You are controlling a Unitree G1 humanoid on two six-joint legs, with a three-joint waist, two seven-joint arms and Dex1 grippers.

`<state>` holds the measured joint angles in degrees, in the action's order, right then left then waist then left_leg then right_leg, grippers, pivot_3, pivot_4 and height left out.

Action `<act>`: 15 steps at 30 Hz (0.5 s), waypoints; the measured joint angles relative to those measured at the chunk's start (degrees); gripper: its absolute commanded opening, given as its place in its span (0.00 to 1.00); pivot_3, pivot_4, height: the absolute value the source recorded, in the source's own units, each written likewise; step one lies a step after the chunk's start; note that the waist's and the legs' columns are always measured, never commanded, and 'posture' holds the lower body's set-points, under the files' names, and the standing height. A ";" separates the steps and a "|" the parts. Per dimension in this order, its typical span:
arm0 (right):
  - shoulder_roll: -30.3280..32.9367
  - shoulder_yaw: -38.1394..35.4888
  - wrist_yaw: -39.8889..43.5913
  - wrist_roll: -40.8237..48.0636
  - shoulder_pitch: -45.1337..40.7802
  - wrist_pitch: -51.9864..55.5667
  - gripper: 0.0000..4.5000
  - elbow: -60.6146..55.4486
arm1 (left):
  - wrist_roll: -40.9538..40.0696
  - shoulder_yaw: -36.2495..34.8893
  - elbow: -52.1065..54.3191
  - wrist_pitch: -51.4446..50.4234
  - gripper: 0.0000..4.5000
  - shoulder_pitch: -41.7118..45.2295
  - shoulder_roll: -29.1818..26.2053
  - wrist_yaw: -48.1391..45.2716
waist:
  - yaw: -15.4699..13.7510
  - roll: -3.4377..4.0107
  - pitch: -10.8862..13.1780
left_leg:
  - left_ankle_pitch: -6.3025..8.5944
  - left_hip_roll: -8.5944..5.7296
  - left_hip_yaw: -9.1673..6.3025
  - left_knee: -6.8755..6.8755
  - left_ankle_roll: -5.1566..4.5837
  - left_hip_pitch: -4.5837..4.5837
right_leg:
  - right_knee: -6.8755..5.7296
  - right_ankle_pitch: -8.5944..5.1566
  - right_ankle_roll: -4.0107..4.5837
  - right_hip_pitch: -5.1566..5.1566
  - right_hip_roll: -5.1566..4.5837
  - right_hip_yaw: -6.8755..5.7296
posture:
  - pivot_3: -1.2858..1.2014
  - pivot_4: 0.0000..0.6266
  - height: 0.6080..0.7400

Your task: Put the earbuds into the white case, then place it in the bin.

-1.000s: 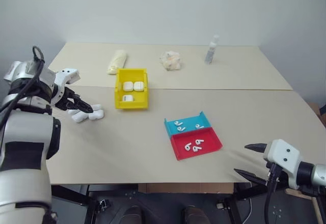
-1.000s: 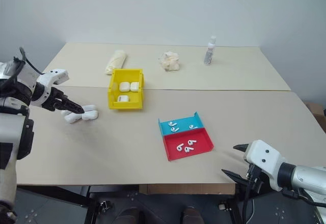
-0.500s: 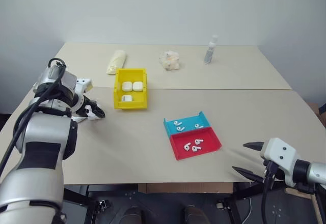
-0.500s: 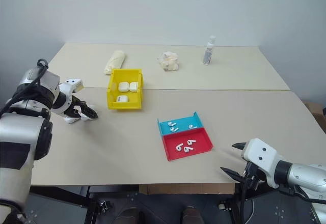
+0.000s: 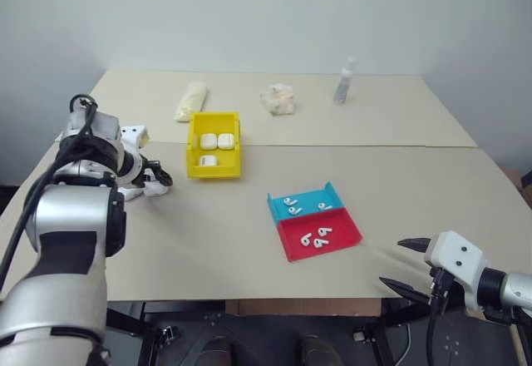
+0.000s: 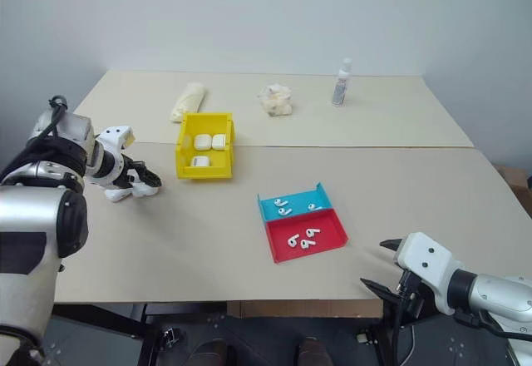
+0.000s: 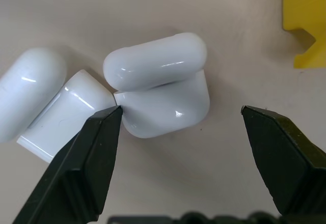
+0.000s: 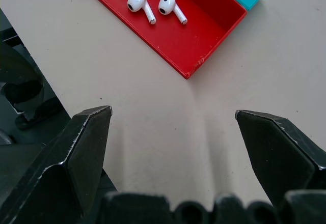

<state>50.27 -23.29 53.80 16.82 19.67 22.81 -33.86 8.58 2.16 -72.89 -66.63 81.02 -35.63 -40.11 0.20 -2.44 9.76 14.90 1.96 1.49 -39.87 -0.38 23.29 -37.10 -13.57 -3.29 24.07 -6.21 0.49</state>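
The bin (image 5: 214, 144) stands on the table (image 5: 208, 241), at the seam between its near and far halves, and holds three closed white cases.

Just left of the bin, the left gripper (image 7: 181, 132) points down at a small heap of cases on the table. Its fingers (image 7: 91, 158) stand apart, straddling the case (image 7: 162, 94) nearest the bin without closing on it; one fingertip sits at the edge of that case, the other is clear of it. This case lies with its lid wide open. A second case (image 7: 43, 104), also open, lies touching it on the side away from the bin.

Right of the bin and nearer the robot lies a shallow tray (image 5: 314, 221) with a blue half and a red half. The earbuds (image 8: 147, 0) lie loose in both halves, three in each.

Well right of the bin, past the tray at the table's near edge, the right gripper (image 8: 173, 147) hangs with its fingers wide apart and nothing between them.

Beyond the bin, on the far half of the table, are a pale roll (image 5: 190, 100), a crumpled wad (image 5: 278, 99) and a small bottle (image 5: 344, 81).
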 measured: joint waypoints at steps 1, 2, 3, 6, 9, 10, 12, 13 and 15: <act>0.00 -0.01 -0.02 -0.01 0.05 0.00 1.00 0.00 | -0.24 -0.18 -0.01 0.18 0.90 -0.04 0.16 1.08 | -0.05 0.00 0.00 | 0.00 0.00 0.00 0.00 0.00 0.00 | 0.00 0.00 0.00 0.00 0.00 0.00 | 0.52 0.24 1.00; 0.00 -0.03 -0.03 -0.01 0.15 0.00 1.00 -0.01 | -0.61 -0.54 -0.03 0.21 0.90 -0.04 0.19 1.79 | -0.05 0.00 0.00 | 0.00 0.00 0.00 0.00 0.00 0.00 | 0.00 0.00 0.00 0.00 0.00 0.00 | 0.52 0.24 1.00; 0.00 -0.05 -0.07 0.00 0.27 0.00 1.00 -0.01 | -0.95 -0.99 -0.06 0.21 0.90 -0.04 0.19 2.39 | -0.04 0.00 0.00 | 0.00 0.00 0.00 0.01 0.00 0.00 | 0.00 0.00 0.00 0.01 0.00 0.01 | 0.52 0.24 1.00; -0.01 -0.05 -0.23 -0.01 0.34 0.00 1.00 -0.02 | -2.29 -3.07 -0.31 0.58 0.90 -0.23 0.19 5.27 | -0.04 0.00 0.00 | 0.00 0.00 0.00 0.01 0.00 0.00 | 0.00 0.00 0.00 0.01 0.00 0.01 | 0.52 0.24 1.00; -0.01 -0.05 -0.49 -0.01 0.32 0.00 1.00 -0.03 | -3.26 -3.96 -0.50 1.69 0.90 -0.76 0.20 6.92 | -0.04 0.00 0.00 | -0.01 0.00 0.01 0.00 0.02 -0.01 | 0.00 0.00 0.00 0.01 0.00 0.01 | 0.52 0.24 1.00; -0.01 -0.05 -0.61 -0.01 0.32 0.00 1.00 -0.03 | -3.44 -4.18 -0.61 1.83 0.90 -0.83 0.21 7.42 | -0.03 0.00 0.00 | -0.01 0.00 0.01 0.00 0.02 -0.01 | 0.00 0.00 0.00 0.01 0.00 0.01 | 0.52 0.24 1.00; -0.02 -0.05 -0.87 0.00 0.31 0.01 1.00 -0.05 | -4.00 -4.57 -0.75 1.86 0.90 -0.84 0.31 8.54 | -0.03 0.00 0.00 | -0.01 0.00 0.01 0.01 0.02 -0.01 | 0.00 0.00 0.00 0.01 0.00 0.01 | 0.52 0.24 1.00; -0.03 -0.04 -1.04 0.02 0.32 0.01 1.00 -0.08 | -4.20 -4.62 -0.80 1.86 0.90 -0.84 0.50 9.08 | -0.03 0.00 0.00 | -0.01 0.00 0.01 0.01 0.02 0.00 | 0.00 0.00 0.00 0.01 0.00 0.01 | 0.52 0.24 1.00; -0.03 -0.05 -1.15 0.03 0.33 0.01 1.00 -0.14 | -4.20 -4.49 -0.85 1.87 0.90 -0.87 0.88 9.11 | -0.06 0.00 0.00 | -0.01 -0.01 0.01 0.01 0.02 0.00 | 0.00 0.00 0.00 0.00 0.00 0.00 | 0.52 0.24 1.00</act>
<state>50.25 -23.34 52.65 16.85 20.00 22.82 -34.00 4.38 -2.33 -73.74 -64.75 80.15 -34.75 -31.00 0.14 -2.44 9.76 14.89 1.96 1.50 -39.86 -0.36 23.29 -37.11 -13.57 -3.28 24.08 -6.21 0.49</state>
